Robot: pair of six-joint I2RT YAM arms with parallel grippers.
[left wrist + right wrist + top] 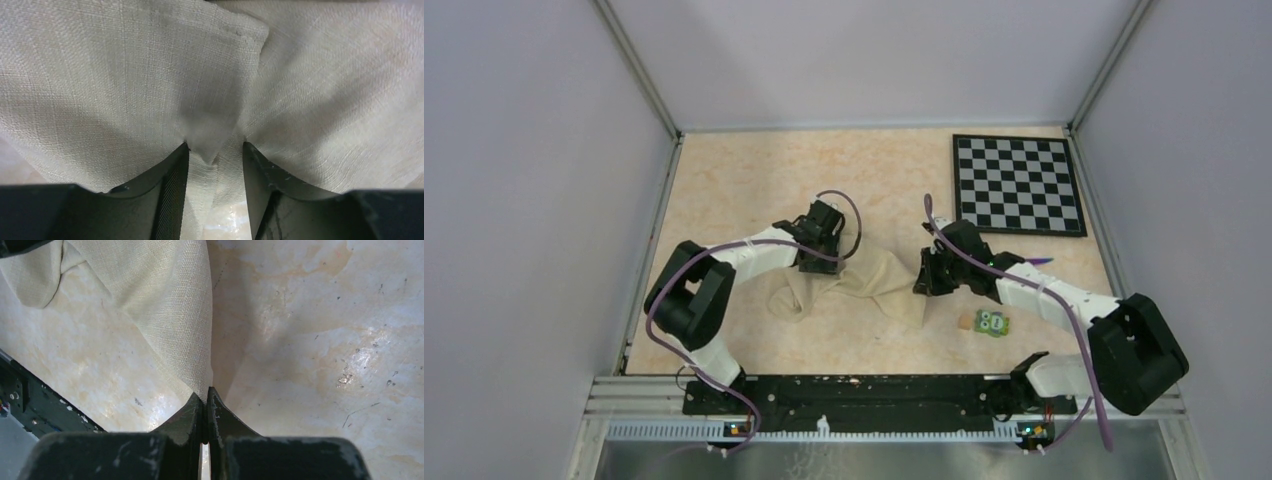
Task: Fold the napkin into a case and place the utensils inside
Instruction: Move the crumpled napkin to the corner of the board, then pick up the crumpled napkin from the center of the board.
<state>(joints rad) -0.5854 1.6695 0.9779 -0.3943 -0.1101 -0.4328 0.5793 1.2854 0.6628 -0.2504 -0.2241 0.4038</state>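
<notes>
On the counter (754,190), we pinch a corner of the napkin (874,280) in our shut right jaws; our left jaws stand apart, straddling a raised fold.

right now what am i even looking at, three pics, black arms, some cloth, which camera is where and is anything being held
This is a robot: a left arm and a right arm, bolted to the near edge of a table, each ending in a two-finger gripper. The wide picture looks down from above and behind them. The two close-ups come from cameras on the wrists, so the dark shapes at the bottom are each arm's own fingers. On the table lie a crumpled cream napkin, a chessboard at the far right and a small green block. The right gripper is pinched shut on an edge of the napkin. The left gripper has its jaws apart around a fold of napkin, not clamped that I can see.
</notes>
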